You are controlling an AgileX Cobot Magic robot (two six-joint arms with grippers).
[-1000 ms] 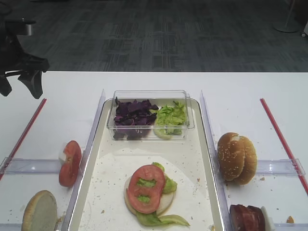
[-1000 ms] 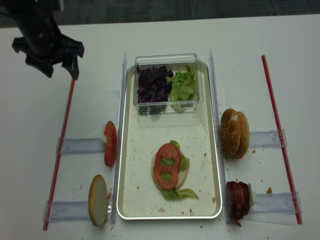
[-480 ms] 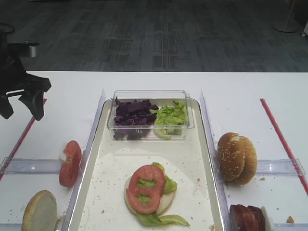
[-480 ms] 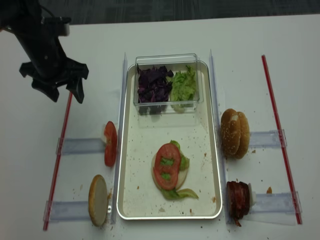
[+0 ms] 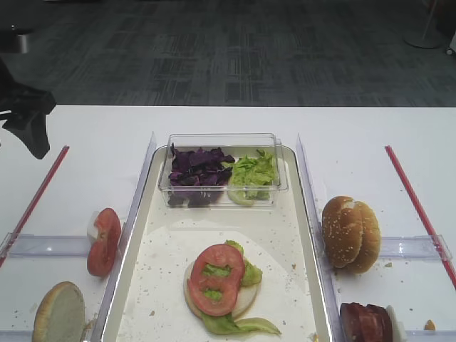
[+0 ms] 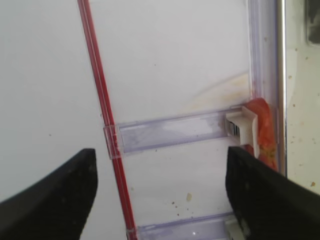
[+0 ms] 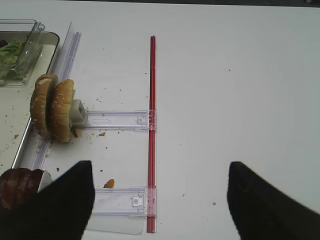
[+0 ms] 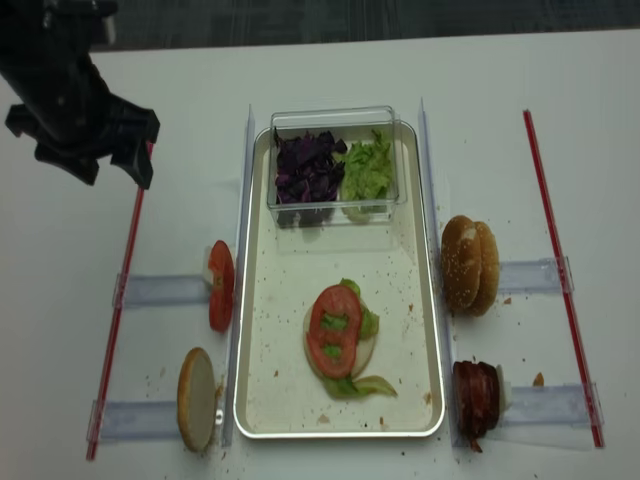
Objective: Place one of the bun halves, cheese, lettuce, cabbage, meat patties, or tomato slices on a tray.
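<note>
**No readable text in view**

No lettering, brand, number or sign can be read on any surface. The white holder (image 6: 242, 129) beside the tomato slices (image 6: 264, 131) in the left wrist view carries dark barcode-like stripes, too blurred to make out any characters.

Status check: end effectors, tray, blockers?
Left end effector open, empty, left of tray. Right end effector open, empty. Tomato slice already stacked on tray. Nothing blocking.
</note>
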